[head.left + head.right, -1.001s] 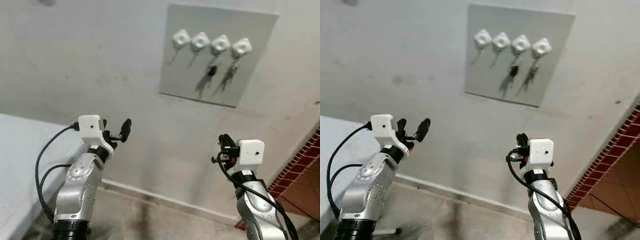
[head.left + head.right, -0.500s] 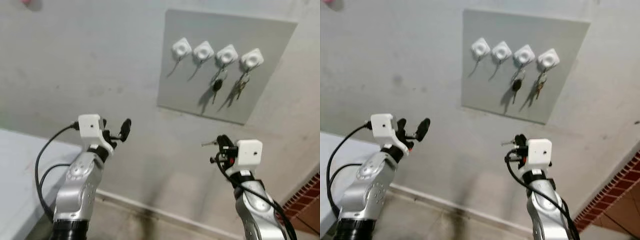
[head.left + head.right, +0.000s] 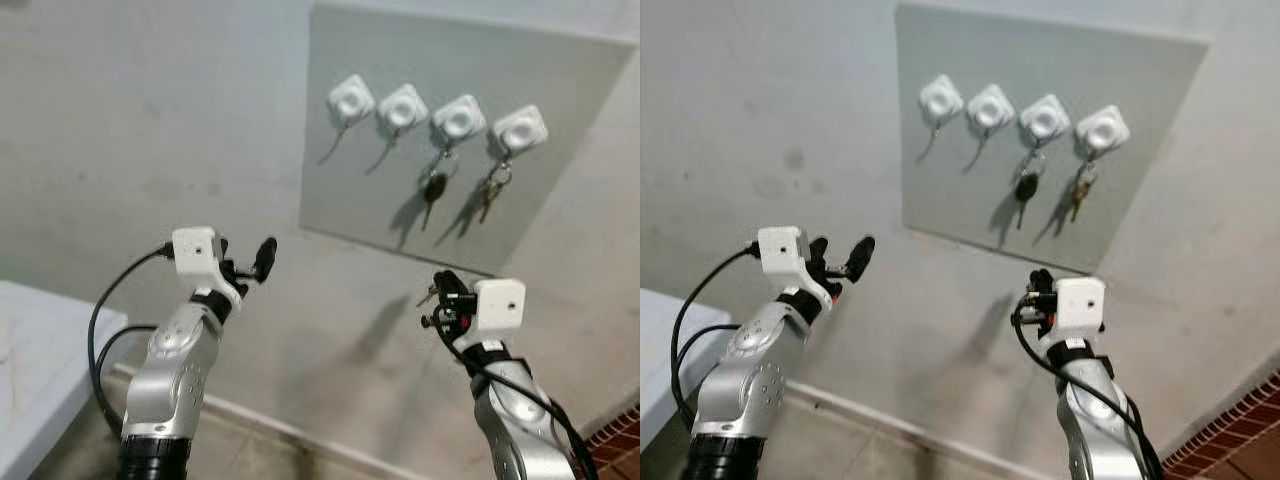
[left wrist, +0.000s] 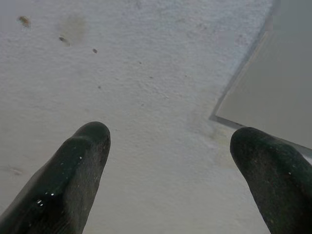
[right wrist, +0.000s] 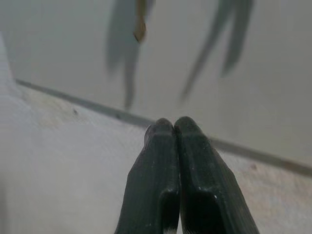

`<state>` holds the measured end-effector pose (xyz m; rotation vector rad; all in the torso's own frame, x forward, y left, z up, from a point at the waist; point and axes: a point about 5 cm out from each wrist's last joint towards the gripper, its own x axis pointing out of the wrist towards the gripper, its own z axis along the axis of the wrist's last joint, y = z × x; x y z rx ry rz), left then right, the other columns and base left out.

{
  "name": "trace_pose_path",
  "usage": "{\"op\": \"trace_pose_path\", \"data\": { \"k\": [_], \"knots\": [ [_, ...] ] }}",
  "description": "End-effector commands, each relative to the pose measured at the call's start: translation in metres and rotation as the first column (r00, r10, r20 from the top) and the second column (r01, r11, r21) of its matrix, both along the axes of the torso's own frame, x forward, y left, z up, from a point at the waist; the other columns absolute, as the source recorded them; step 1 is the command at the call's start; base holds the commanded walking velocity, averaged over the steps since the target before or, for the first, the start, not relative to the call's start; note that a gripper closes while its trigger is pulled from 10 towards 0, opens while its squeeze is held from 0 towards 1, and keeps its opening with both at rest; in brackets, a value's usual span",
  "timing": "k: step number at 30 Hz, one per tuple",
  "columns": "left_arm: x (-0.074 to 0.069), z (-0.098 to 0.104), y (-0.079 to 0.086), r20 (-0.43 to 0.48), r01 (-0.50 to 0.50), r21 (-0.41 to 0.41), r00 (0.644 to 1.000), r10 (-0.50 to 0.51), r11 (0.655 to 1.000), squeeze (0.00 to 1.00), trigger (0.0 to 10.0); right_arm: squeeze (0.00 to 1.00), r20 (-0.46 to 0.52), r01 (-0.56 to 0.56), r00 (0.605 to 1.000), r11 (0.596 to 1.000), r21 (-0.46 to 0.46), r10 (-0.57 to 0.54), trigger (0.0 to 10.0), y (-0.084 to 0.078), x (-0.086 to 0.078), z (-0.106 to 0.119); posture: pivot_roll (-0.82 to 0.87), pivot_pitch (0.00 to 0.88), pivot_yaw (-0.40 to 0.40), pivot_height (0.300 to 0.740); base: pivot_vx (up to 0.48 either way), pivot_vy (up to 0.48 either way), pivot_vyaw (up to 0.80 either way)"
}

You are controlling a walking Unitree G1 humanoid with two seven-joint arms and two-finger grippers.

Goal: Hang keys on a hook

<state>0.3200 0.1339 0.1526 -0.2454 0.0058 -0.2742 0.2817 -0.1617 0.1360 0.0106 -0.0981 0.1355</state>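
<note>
The head camera has swung since a second ago: the grey board (image 3: 460,130) sits larger and lower in my view, and the brick strip at the right has nearly slid out. My right gripper (image 3: 440,290) has come up just under the board's lower edge, fingers pressed shut, with a small key (image 3: 426,295) poking out toward my left. In the wrist view the pads (image 5: 168,146) meet flat, so I can't tell how much key they really have.

Four white hooks: the left hook (image 3: 351,98) and second hook (image 3: 402,106) are bare, the black-headed key (image 3: 434,186) and the key bunch (image 3: 490,190) hang from the other two.

The risk I see is a thin pinch slipping, or me knocking the hung keys off while rising.

My left gripper (image 3: 252,265) hangs wide open, empty, facing the plaster wall (image 3: 150,120). A pale worktop corner (image 3: 40,340) sits low on my left.
</note>
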Motion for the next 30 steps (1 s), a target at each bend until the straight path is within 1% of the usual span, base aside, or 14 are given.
{"op": "trace_pose_path", "data": {
  "k": [1,2,3,6,10,11,13,15,17,19,20,22,26,30],
  "knots": [
    [0.000,0.009,-0.008,0.031,0.040,0.023,0.999,-0.041,0.999,0.00,10.0,0.00,-0.003,-0.010,1.000,1.000,-0.001,0.010,10.0,-0.002,0.002,0.002,0.02,0.000,-0.044,0.740,0.000,0.000,0.00],
    [0.000,0.010,-0.010,0.037,0.054,0.027,0.998,-0.055,0.998,0.00,10.0,0.00,-0.001,-0.017,1.000,1.000,-0.003,0.017,10.0,-0.002,0.003,0.003,0.02,0.000,-0.044,0.740,0.000,0.000,0.00],
    [-0.002,0.015,-0.018,0.071,0.104,0.054,0.992,-0.108,0.993,0.00,10.0,0.00,0.011,-0.056,0.998,0.998,-0.013,0.057,10.0,0.002,0.006,0.007,0.02,0.000,-0.046,0.740,0.000,0.000,0.00],
    [-0.004,0.019,-0.025,0.093,0.144,0.088,0.984,-0.152,0.986,0.00,10.0,0.00,0.020,-0.099,0.995,0.995,-0.014,0.099,10.0,0.008,0.009,0.011,0.02,0.000,-0.046,0.740,0.000,0.000,0.00],
    [-0.003,0.025,-0.034,0.111,0.184,0.088,0.975,-0.193,0.979,0.00,10.0,0.00,0.045,-0.163,0.986,0.987,-0.004,0.163,10.0,0.018,0.015,0.020,0.02,0.000,-0.046,0.740,0.000,0.000,0.00],
    [-0.003,0.028,-0.039,0.123,0.203,0.099,0.969,-0.214,0.974,0.00,10.0,0.00,0.053,-0.194,0.980,0.981,-0.004,0.194,10.0,0.024,0.018,0.024,0.02,0.000,-0.045,0.740,0.000,0.000,0.00],
    [-0.003,0.031,-0.042,0.132,0.216,0.103,0.965,-0.229,0.971,0.00,10.0,0.00,0.057,-0.214,0.975,0.977,-0.001,0.214,10.0,0.028,0.020,0.026,0.02,0.000,-0.045,0.740,0.000,0.000,0.00],
    [-0.003,0.032,-0.043,0.134,0.220,0.103,0.963,-0.233,0.970,0.00,10.0,0.00,0.057,-0.219,0.974,0.976,0.000,0.218,10.0,0.029,0.021,0.026,0.02,0.000,-0.045,0.740,0.000,0.000,0.00],
    [-0.002,0.043,-0.049,0.167,0.248,0.106,0.950,-0.263,0.963,0.00,10.0,0.00,0.088,-0.274,0.958,0.962,0.010,0.272,10.0,0.043,0.028,0.036,0.02,0.000,-0.044,0.740,0.000,0.000,0.00],
    [-0.002,0.044,-0.050,0.171,0.251,0.113,0.948,-0.268,0.961,0.00,10.0,0.00,0.095,-0.282,0.955,0.959,0.014,0.280,10.0,0.045,0.029,0.038,0.02,0.000,-0.041,0.740,0.000,0.000,0.00],
    [-0.002,0.047,-0.052,0.176,0.258,0.111,0.945,-0.275,0.960,0.00,10.0,0.00,0.116,-0.297,0.949,0.955,0.021,0.292,10.0,0.050,0.032,0.044,0.02,0.000,-0.040,0.740,0.000,0.000,0.00],
    [-0.002,0.049,-0.054,0.181,0.265,0.111,0.942,-0.282,0.958,0.00,10.0,0.00,0.138,-0.314,0.942,0.949,0.030,0.307,10.0,0.055,0.036,0.050,0.02,0.000,-0.038,0.740,0.000,0.000,0.00],
    [-0.002,0.051,-0.056,0.188,0.277,0.110,0.937,-0.294,0.955,0.00,10.0,0.00,0.157,-0.323,0.936,0.946,0.030,0.315,10.0,0.058,0.040,0.056,0.02,0.000,-0.036,0.740,0.000,0.000,0.00],
    [-0.002,0.053,-0.058,0.193,0.285,0.113,0.933,-0.302,0.952,0.00,10.0,0.00,0.196,-0.346,0.923,0.937,0.040,0.332,10.0,0.065,0.047,0.069,0.02,0.000,-0.036,0.740,0.000,0.000,0.00]
  ]
}}
